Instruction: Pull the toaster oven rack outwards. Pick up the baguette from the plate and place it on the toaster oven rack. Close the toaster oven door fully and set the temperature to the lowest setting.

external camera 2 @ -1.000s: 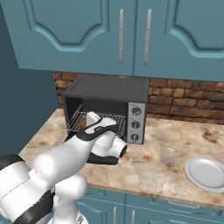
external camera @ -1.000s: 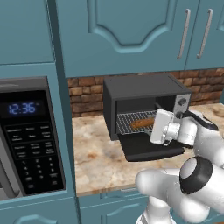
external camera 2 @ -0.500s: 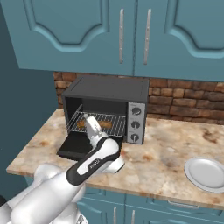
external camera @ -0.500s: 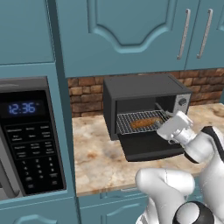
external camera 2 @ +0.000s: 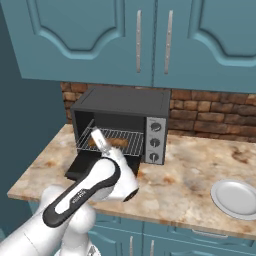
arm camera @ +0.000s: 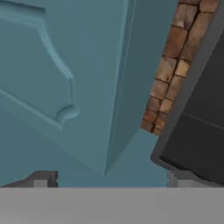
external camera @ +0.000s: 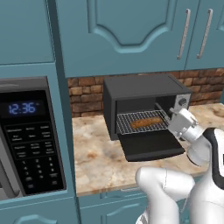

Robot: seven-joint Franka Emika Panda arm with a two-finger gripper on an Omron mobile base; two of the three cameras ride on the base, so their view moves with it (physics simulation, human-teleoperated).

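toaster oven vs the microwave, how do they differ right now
The toaster oven sits on the counter with its door folded down and a baguette on its rack; the microwave is built into the cabinet, shut. The oven has round knobs; the microwave has a keypad and blue clock. Both are dark and boxy.

A marbled countertop [external camera 2: 190, 185] carries the toaster oven [external camera 2: 120, 122] beyond the gripper [external camera 2: 99, 139], and what looks like an empty white plate [external camera 2: 235, 197] well off to the gripper's right.
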